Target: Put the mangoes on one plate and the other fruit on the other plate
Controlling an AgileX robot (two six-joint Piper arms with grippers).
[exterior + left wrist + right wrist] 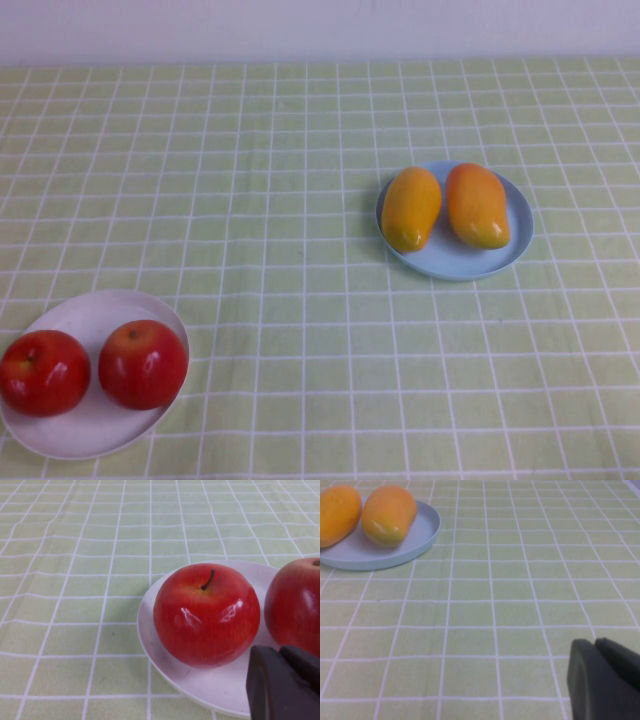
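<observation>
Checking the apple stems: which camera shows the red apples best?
The left wrist view: two round red apples show in it, one stem clear, on the white plate, left gripper beside. The high view shows both apples small. The right wrist view shows none, only the mangoes on the blue plate and the right gripper.

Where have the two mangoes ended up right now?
In the high view, both mangoes lie side by side on the light blue plate, right of the table's middle, far from the apples on the white plate at the near left.

Checked tablecloth (300, 200) under two plates (95, 435)
</observation>
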